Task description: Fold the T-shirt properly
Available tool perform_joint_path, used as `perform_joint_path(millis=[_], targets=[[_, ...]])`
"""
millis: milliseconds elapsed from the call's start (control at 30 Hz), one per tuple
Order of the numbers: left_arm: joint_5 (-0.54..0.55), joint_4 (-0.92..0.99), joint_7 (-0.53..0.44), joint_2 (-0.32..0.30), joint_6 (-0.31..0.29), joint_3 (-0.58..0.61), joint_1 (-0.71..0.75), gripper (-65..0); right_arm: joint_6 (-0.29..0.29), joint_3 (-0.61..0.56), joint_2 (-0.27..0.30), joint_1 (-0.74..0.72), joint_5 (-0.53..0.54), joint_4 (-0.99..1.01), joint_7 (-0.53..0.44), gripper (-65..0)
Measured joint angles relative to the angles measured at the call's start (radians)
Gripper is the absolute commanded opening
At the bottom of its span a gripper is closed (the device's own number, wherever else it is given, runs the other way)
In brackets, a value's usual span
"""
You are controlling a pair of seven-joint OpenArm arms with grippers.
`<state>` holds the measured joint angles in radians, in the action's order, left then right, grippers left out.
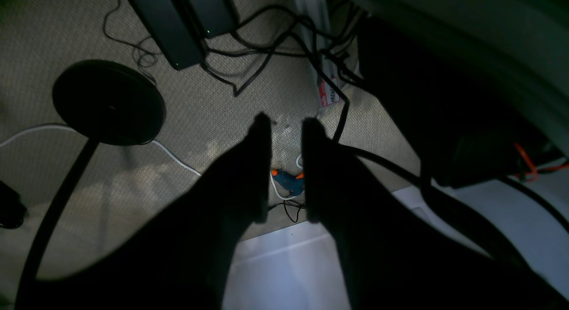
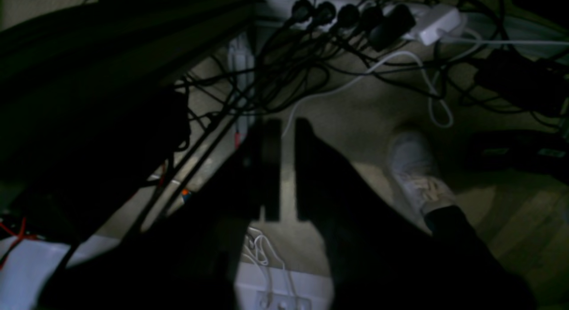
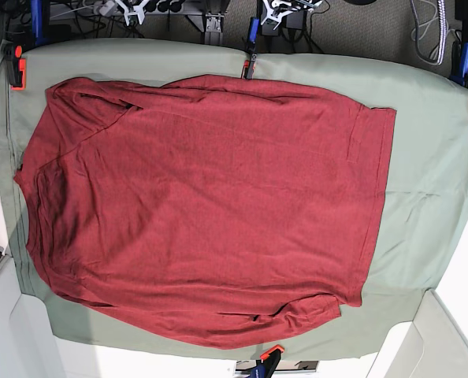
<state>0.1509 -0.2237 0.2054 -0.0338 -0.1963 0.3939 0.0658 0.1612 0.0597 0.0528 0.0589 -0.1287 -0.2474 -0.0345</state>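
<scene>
the t-shirt (image 3: 202, 205) lies spread flat on the green table cover (image 3: 431, 157), filling most of it, with its long axis running across the base view: the collar end toward that view's left edge, the straight hem toward its right. the sleeves look already tucked in along the shirt's two long sides, though the folds are soft and i can't trace them fully. neither arm shows over the shirt at all. both wrist cameras look down past the table to the carpet — the left gripper (image 1: 286, 127) hangs over a floor strewn with cables (image 1: 266, 56), beside a round black stand base (image 1: 109, 101), its jaws narrow with a clear strip of carpet between them and nothing in them. the right gripper (image 2: 284, 132) hangs near a power strip (image 2: 378, 16) and a white shoe (image 2: 418, 172), its jaws close to touching, also empty. so the shirt sits away from both claws. i'd judge each arm must first move in over the table edge to reach it, and from these views i can't tell which arm is nearer.
</scene>
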Motion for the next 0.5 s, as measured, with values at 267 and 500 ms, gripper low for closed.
perform_joint_path(millis=[267, 500], targets=[[0.000, 0.000, 0.003, -0.002, -0.001, 0.001, 0.017, -52.3, 0.000, 0.000, 0.000, 0.000, 0.000, -0.002, -0.003, -60.6], [0.000, -0.003, 0.002, -0.002, -0.005, 0.001, 0.025, -52.3, 0.000, 0.002, 0.000, 0.002, 0.000, -0.002, -0.003, -60.6]])
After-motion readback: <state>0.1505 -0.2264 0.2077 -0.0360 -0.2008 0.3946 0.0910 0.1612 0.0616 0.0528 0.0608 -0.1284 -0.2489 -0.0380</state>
